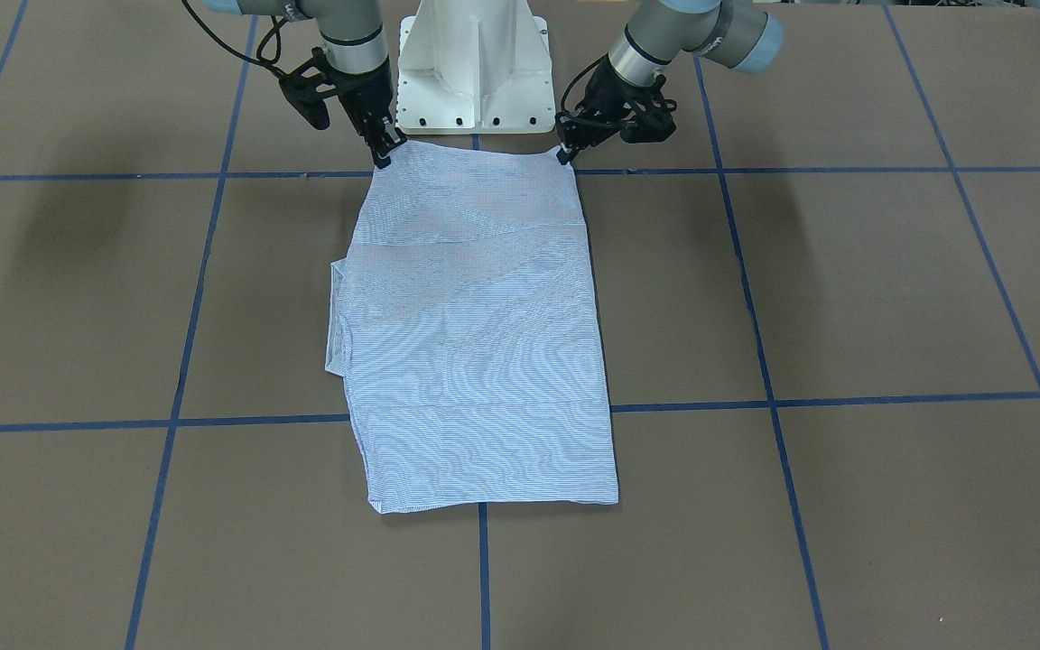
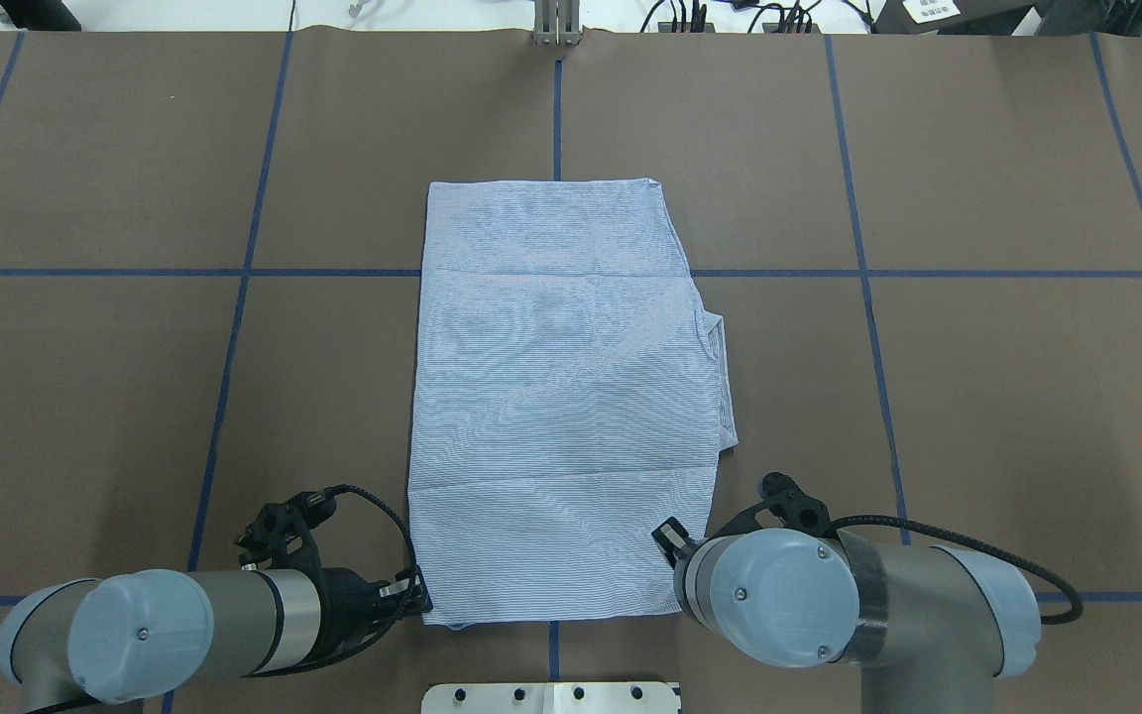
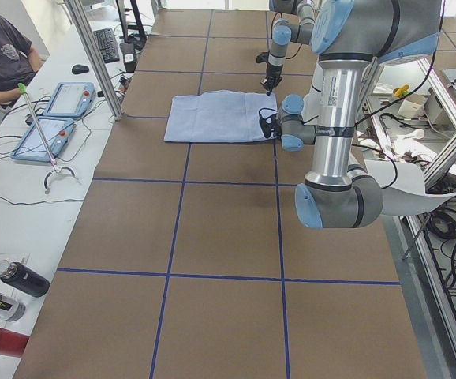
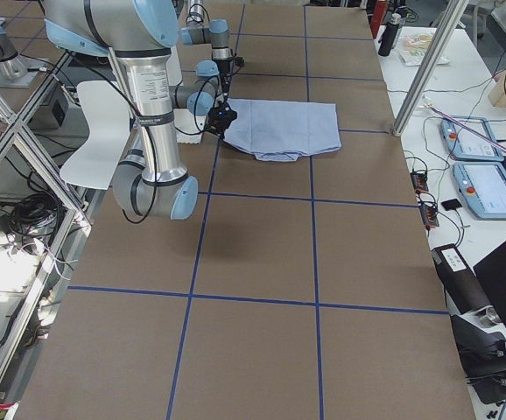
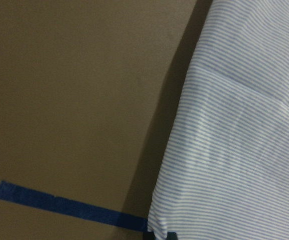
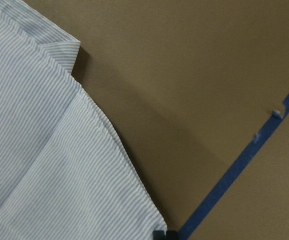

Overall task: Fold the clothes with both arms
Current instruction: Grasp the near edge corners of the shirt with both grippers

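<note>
The left gripper [image 1: 564, 153] and right gripper [image 1: 384, 155] each pinch a corner of the shirt [image 1: 475, 334], likely to fold its near edge over evenly.

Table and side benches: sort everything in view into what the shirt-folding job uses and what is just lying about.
For the job:
shirt
left claw and right claw, one at each shirt corner nearest the robot's base
table

Lying about, on the side bench:
keyboard
mouse
control tablets
bottles
</note>
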You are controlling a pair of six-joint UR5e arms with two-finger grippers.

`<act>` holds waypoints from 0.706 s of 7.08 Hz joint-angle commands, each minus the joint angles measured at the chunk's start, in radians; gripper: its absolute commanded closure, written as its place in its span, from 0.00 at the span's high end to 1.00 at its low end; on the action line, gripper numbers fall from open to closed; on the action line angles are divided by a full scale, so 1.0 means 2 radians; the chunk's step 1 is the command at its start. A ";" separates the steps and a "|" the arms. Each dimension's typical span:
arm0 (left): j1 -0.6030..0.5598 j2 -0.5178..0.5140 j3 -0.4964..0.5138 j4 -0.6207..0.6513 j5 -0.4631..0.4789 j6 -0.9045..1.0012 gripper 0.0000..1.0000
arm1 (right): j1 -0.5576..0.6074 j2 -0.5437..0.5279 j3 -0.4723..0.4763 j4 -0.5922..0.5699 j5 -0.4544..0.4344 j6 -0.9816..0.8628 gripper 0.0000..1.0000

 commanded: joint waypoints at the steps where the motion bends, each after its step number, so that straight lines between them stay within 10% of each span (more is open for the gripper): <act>1: -0.003 0.000 -0.040 0.001 -0.008 0.001 0.00 | 0.011 -0.009 0.039 -0.013 0.000 0.000 0.00; 5: -0.157 -0.101 -0.035 0.091 -0.085 0.029 0.00 | 0.092 0.020 0.063 -0.064 0.005 -0.028 0.00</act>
